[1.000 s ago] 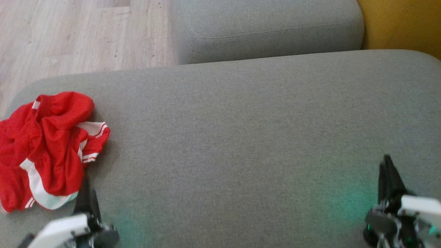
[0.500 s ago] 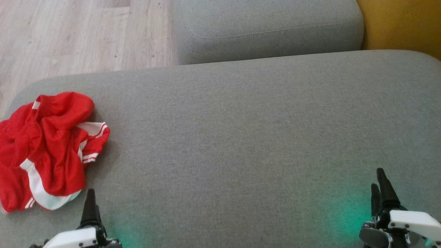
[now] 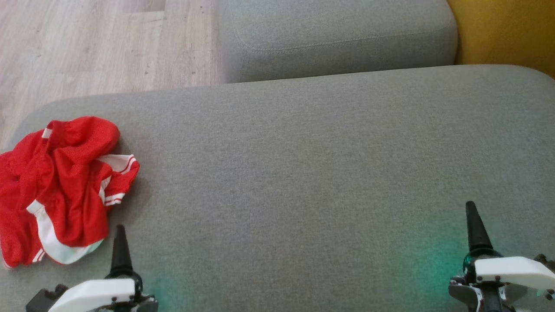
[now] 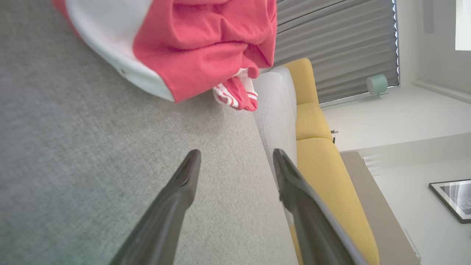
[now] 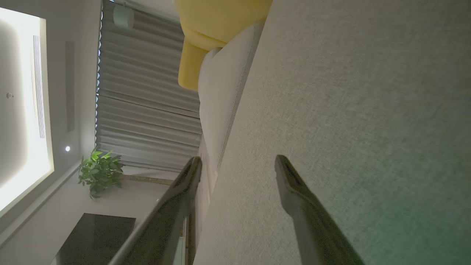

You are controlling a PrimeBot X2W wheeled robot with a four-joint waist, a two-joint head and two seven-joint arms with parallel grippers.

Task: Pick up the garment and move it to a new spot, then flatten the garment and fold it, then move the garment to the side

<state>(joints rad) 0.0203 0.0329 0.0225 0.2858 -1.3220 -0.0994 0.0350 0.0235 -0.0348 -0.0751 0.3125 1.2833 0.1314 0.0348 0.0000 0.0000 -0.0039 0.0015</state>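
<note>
The garment (image 3: 65, 182), red shorts with white stripes and a white panel, lies crumpled at the left end of the grey cushion (image 3: 303, 173). My left gripper (image 3: 119, 232) hovers just right of its near edge, apart from the cloth. The left wrist view shows this gripper (image 4: 235, 154) open and empty, with the garment (image 4: 206, 44) ahead of its fingertips. Far off at the lower right, my right gripper (image 3: 471, 208) stands over bare cushion. In the right wrist view that gripper (image 5: 237, 160) is open with nothing between its fingers.
A second grey cushion (image 3: 338, 39) sits behind the big one, beside a yellow seat (image 3: 503, 30) at the top right. Wooden floor (image 3: 86, 43) lies past the cushion's far left edge, close to the garment.
Both grippers have opened and turned edge-on to the head camera. The left finger has crept forward beside the garment; the right has shifted slightly left. The garment has not moved.
</note>
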